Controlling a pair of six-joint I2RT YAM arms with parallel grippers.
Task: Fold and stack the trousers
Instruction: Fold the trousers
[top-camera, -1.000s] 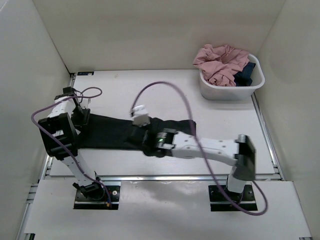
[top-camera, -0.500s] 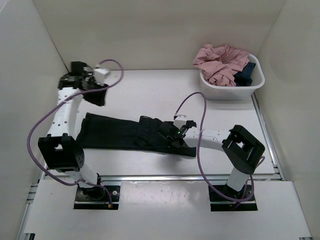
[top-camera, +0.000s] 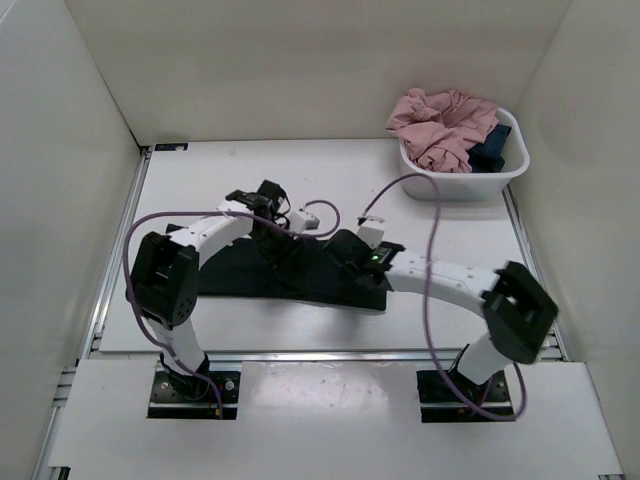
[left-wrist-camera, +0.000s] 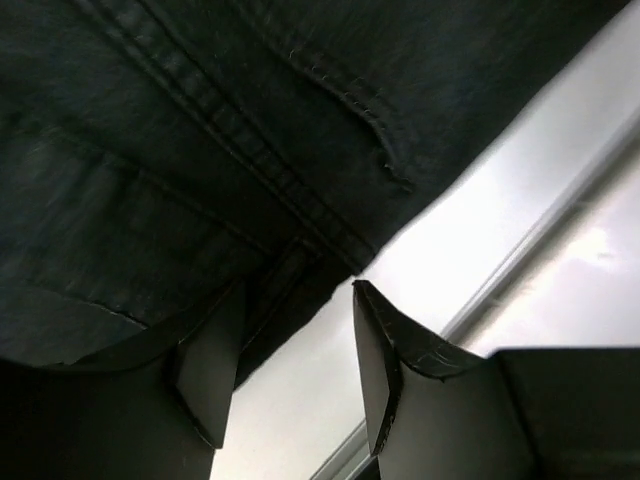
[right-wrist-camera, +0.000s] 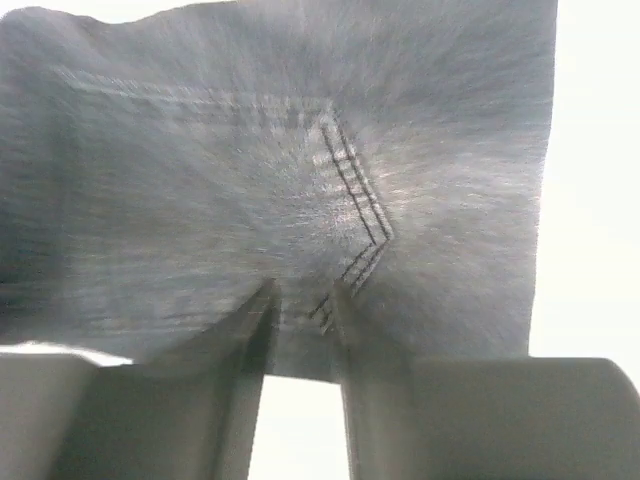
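Trousers (top-camera: 240, 275), black, lie flat in a long band across the middle of the table (top-camera: 330, 180), closer to its near edge than its far one. Both arms bend inward over the garment. The left gripper (top-camera: 278, 240) is low over the band, near its middle. In the left wrist view its fingers (left-wrist-camera: 385, 370) stand moderately apart and grip nothing, and a seamed edge of the trousers (left-wrist-camera: 200, 130) reaches into the gap at the tips, with pale table beyond. The right gripper (top-camera: 338, 248) moves just beside it, over the right half of the cloth. In the blurred right wrist view its fingers (right-wrist-camera: 250, 350) leave only a narrow gap above stitched fabric (right-wrist-camera: 200, 180), and whether they nip the cloth cannot be told. At the far right corner, well apart, a white basket (top-camera: 415, 185) holds a pink cloth (top-camera: 440, 125) and a dark blue garment (top-camera: 492, 150).
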